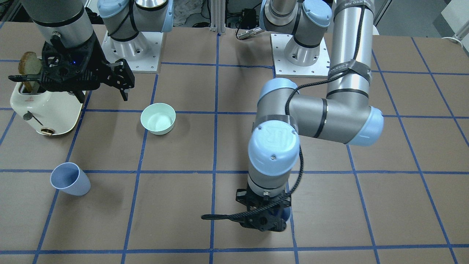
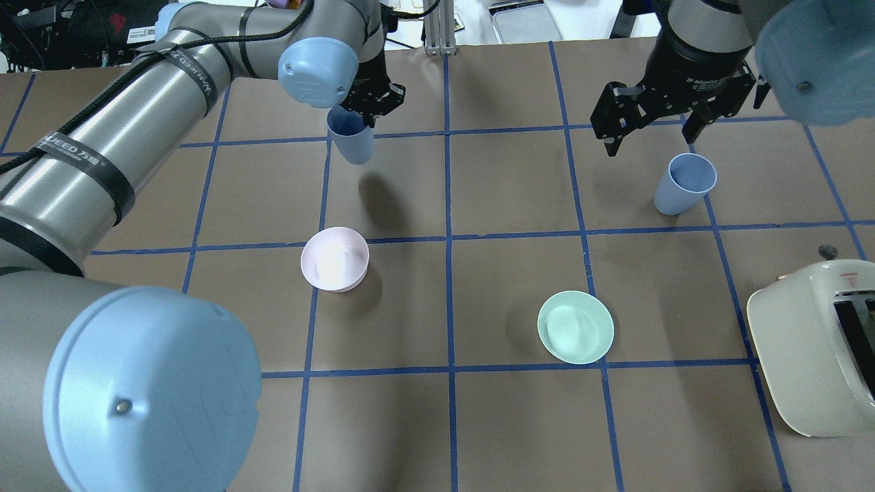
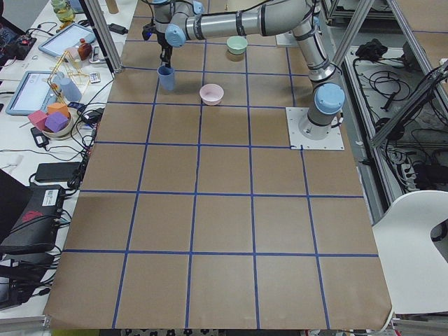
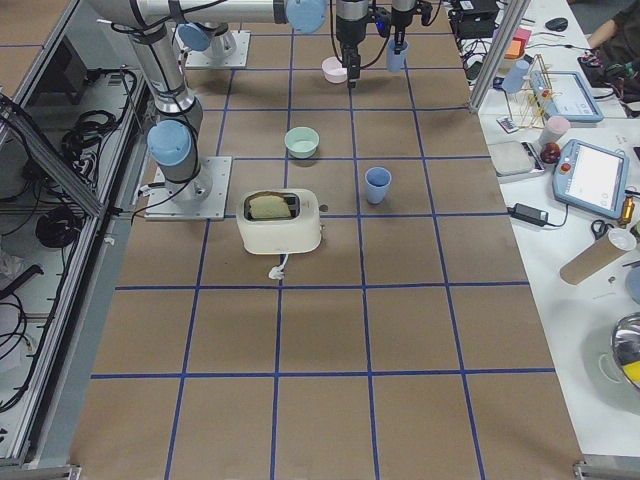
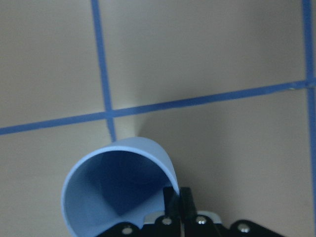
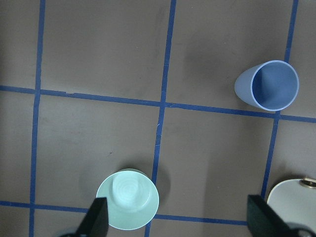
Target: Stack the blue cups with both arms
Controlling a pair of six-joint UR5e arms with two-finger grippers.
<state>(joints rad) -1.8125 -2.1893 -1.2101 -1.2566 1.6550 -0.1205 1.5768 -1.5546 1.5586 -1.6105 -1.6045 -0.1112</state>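
The left claw (image 2: pixel 368 117) pinches the rim of one blue cup (image 2: pixel 350 140), holding it off the tabletop (image 2: pixel 519 205) near the edge opposite the robot. The right claw (image 2: pixel 651 140) hangs spread near the other blue cup (image 2: pixel 683 183), which stands upright.

standing blue cup (image 2: pixel 683 183): mouth uncovered, bare table (image 2: pixel 513 184) all round. right gripper (image 2: pixel 651 133) just beside it, raised, jaws spread. straight run from held blue cup (image 2: pixel 351 140) across bare table; pink bowl (image 2: pixel 335 258), green bowl (image 2: pixel 575 326) lie off it, robot side. toaster (image 2: pixel 806 355) well apart.
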